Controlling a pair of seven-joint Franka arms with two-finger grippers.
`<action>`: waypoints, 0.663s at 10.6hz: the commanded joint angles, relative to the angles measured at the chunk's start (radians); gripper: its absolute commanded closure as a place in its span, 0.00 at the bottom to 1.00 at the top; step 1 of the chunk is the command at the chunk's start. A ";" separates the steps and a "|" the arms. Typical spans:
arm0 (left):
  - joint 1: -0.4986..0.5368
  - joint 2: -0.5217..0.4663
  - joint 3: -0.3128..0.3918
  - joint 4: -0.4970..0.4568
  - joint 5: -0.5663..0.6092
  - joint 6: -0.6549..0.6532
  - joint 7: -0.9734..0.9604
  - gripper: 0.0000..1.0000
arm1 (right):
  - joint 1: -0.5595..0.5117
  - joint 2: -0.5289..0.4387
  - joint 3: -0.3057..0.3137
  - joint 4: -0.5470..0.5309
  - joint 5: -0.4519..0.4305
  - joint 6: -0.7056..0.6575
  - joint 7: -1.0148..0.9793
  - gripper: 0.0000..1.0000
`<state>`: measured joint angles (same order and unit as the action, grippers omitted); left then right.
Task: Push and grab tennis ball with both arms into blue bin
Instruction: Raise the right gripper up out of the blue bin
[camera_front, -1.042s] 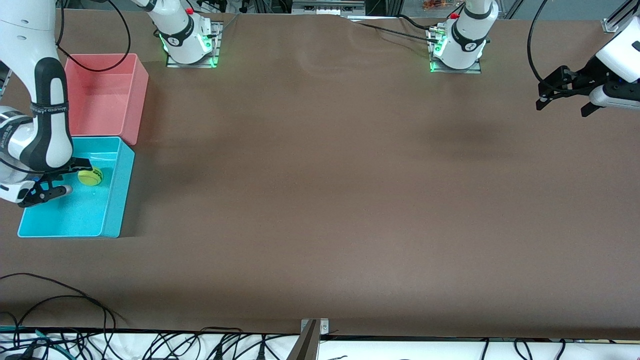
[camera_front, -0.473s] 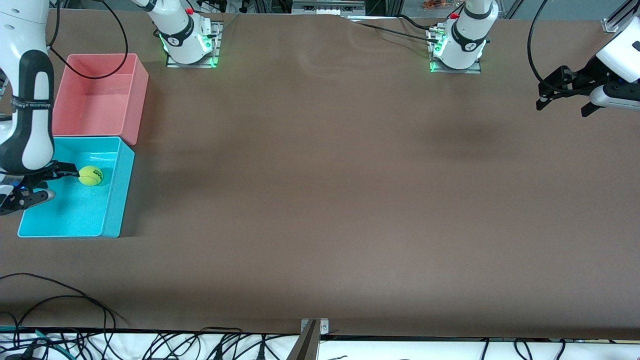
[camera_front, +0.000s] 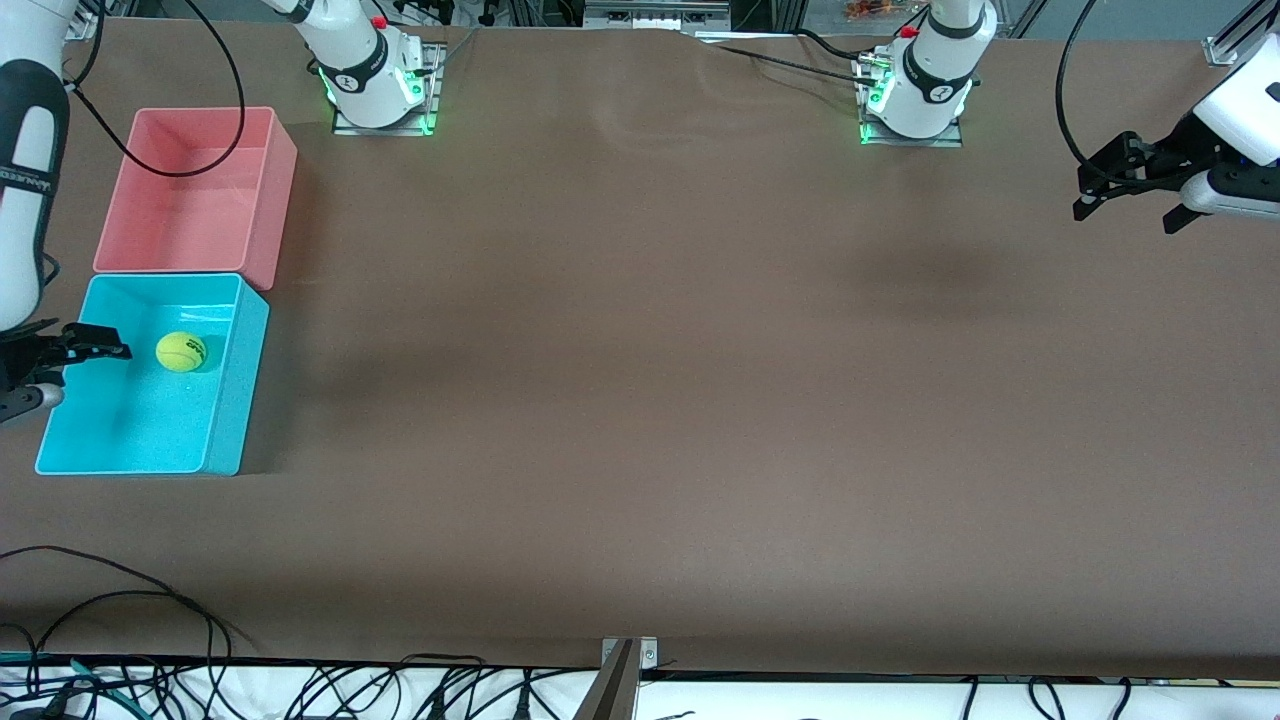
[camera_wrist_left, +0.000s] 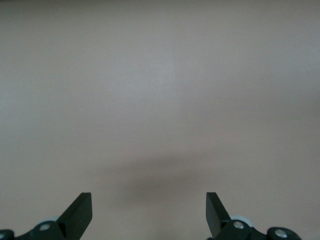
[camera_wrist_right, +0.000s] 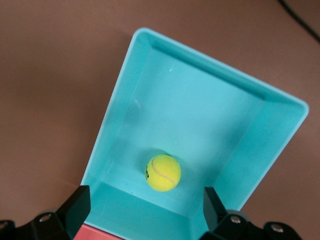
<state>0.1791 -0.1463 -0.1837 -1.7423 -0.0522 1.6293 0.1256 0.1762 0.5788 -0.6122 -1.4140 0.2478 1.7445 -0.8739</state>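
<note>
My right gripper (camera_front: 62, 372) hangs with its fingers spread wide and nothing between them; it is over the rim of the blue bin (camera_front: 240, 390), at nine o'clock from the bin's middle in the front view, at the right arm's end of the table (camera_front: 640, 400); the tennis ball (camera_front: 181, 352) is out of my grip and lies on the bin's speckled floor, at about two o'clock from the bin's middle, apart from my fingertips; in my right wrist view the right gripper (camera_wrist_right: 145, 202) shows both black fingers parted, and between them I look down on the ball (camera_wrist_right: 163, 173) resting close to one short wall of the blue bin (camera_wrist_right: 200, 115), its seam and dark logo facing up.

The pink bin (camera_front: 280, 200) stands at twelve o'clock from the blue bin, farther from the front camera, the two walls just beside each other; a sliver of its rim (camera_wrist_right: 100, 232) shows in my right wrist view.

My left gripper (camera_front: 1128, 215) waits in the air at about two o'clock from the table's middle in the front view, over bare table at the left arm's end, released and holding nothing; my left wrist view shows the left gripper (camera_wrist_left: 149, 210) with its two fingers well apart above plain brown tabletop and its own soft shadow.
</note>
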 joint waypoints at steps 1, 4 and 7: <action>0.006 0.017 0.000 0.033 0.009 -0.025 -0.008 0.00 | -0.009 0.000 -0.005 0.117 0.053 -0.039 -0.008 0.00; 0.008 0.019 0.007 0.033 0.012 -0.025 -0.007 0.00 | -0.004 0.000 0.002 0.158 0.070 -0.043 0.053 0.00; 0.010 0.020 0.010 0.033 0.015 -0.025 -0.006 0.00 | -0.017 -0.006 -0.018 0.153 0.057 -0.045 0.056 0.00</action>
<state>0.1839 -0.1406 -0.1719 -1.7423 -0.0522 1.6292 0.1256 0.1754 0.5791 -0.6161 -1.2778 0.2958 1.7245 -0.8231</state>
